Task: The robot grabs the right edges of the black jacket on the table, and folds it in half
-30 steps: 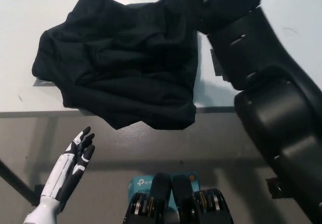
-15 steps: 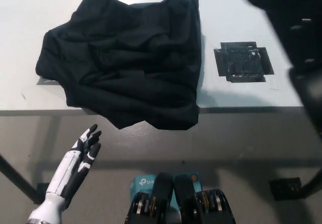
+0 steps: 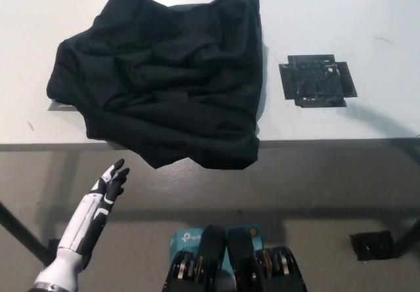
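One black jacket (image 3: 164, 82) lies rumpled on the tabletop (image 3: 341, 16), one dark patch (image 3: 317, 81) at its 3 o'clock. One left hand (image 3: 105, 197) rests at 7 o'clock, fingers straight, holding nothing

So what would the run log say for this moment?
jacket: rumpled, near edge overhanging table | left hand: open, below table | right hand: out of view

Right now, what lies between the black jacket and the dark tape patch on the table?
Nothing: in the head view only a bare strip of white table separates the black jacket from the tape patch.
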You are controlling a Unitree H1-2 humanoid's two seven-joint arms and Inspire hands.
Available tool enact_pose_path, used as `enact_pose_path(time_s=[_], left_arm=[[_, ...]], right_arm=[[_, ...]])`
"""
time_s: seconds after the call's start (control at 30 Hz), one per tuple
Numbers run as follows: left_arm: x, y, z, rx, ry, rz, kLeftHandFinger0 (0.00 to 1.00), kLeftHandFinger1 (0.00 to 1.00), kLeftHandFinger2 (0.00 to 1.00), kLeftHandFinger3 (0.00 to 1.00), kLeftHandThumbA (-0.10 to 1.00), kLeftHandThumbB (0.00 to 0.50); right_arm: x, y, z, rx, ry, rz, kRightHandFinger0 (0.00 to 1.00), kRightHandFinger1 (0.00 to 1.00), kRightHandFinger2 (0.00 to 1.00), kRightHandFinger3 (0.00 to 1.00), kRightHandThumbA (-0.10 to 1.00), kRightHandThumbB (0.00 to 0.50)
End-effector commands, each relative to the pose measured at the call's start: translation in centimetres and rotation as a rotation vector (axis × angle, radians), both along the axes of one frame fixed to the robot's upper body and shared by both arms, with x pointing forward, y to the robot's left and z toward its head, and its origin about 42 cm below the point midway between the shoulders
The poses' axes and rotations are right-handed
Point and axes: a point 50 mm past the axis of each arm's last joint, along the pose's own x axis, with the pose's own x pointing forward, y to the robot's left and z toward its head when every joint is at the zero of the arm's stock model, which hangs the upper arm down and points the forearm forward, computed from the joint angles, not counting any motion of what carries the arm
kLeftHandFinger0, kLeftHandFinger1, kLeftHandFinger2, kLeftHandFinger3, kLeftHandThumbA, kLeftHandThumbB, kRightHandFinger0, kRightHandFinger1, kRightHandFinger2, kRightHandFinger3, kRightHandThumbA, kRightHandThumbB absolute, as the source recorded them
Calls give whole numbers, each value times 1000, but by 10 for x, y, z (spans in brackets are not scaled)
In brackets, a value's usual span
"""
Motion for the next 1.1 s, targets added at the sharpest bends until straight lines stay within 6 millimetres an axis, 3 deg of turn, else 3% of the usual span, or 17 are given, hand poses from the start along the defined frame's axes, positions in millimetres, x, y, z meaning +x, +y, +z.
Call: enact_pose_path(time_s=[0.0,0.2,0.3,0.4,0.43,0.5,0.53,0.57,0.7,1.07], left_arm=[[16,9,24,-23,-132,2,1000,1000,1000,1000,1000,7],[19,16,25,-43,-138,23,1000,1000,1000,1000,1000,28],[16,16,23,-57,-130,19,1000,1000,1000,1000,1000,12],[7,17,21,-51,-123,21,1000,1000,1000,1000,1000,0],[4,16,19,-60,-114,17,1000,1000,1000,1000,1000,0],[-2,14,15,-72,-107,16,1000,1000,1000,1000,1000,1],[-4,16,16,-72,-106,16,1000,1000,1000,1000,1000,2],[-5,18,16,-72,-106,16,1000,1000,1000,1000,1000,1],[-12,25,13,-67,-104,25,1000,1000,1000,1000,1000,0],[-24,33,0,-65,-51,44,1000,1000,1000,1000,1000,0]], right_arm=[[-108,-80,-74,292,-68,-228,1000,1000,1000,1000,1000,453],[-106,-72,-173,387,121,-278,1000,1000,1000,1000,1000,428],[-99,-60,-228,377,256,-334,1000,1000,1000,1000,1000,383],[-93,-50,-278,414,433,-356,1000,1000,1000,1000,1000,376],[-91,-48,-298,446,469,-375,1000,1000,1000,1000,1000,344],[-90,-50,-319,487,529,-394,1000,1000,1000,1000,1000,327],[-89,-48,-330,501,553,-408,1000,1000,1000,1000,1000,246],[-87,-49,-346,467,588,-430,1000,1000,1000,1000,1000,277],[-87,-46,-361,435,617,-421,1000,1000,1000,1000,1000,230],[-94,-30,-374,330,631,-410,1000,1000,1000,1000,1000,203]])
